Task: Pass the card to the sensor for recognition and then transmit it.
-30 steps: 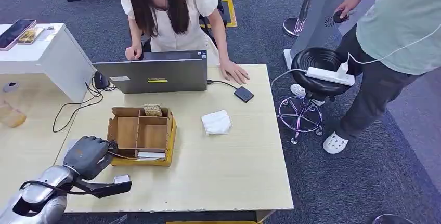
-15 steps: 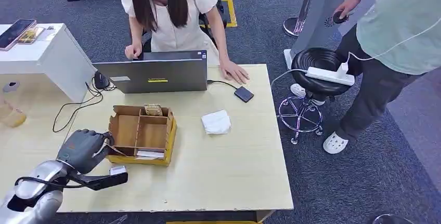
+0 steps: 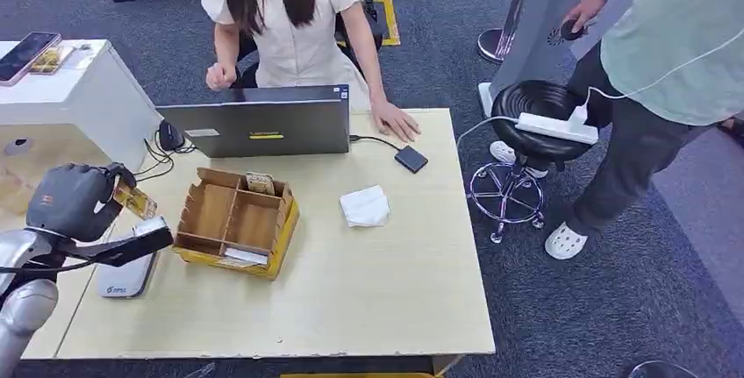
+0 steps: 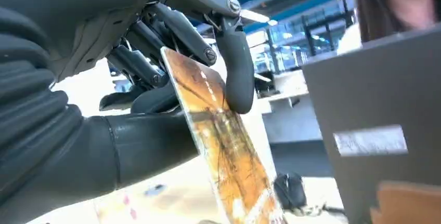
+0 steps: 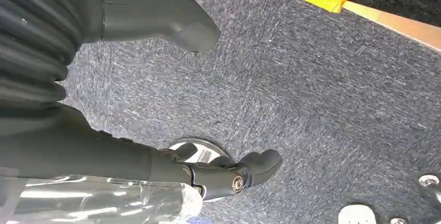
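Observation:
My left hand [image 3: 75,201] is raised over the table's left side, to the left of the cardboard box [image 3: 235,220]. It pinches an orange-yellow patterned card [image 3: 133,201] between thumb and fingers. In the left wrist view the card [image 4: 223,146] hangs down from the dark fingers [image 4: 236,73] with its patterned face showing, the laptop [image 4: 385,130] off to its right. A flat grey reader [image 3: 127,274] lies on the table just below the hand. My right hand [image 5: 156,164] hangs over grey carpet with its fingers apart and nothing in them.
The box holds a white card [image 3: 246,256] and a patterned stack [image 3: 258,184]. Behind it stand a grey laptop [image 3: 263,122] with a seated person, a small dark cabled device [image 3: 411,159] and a white tissue [image 3: 364,206]. A stool [image 3: 535,115] and a standing person are at the right.
My left hand has lifted away from the box's front corner and moved up and to the left with the card in it, uncovering the grey reader. The seated person raised one hand off the laptop.

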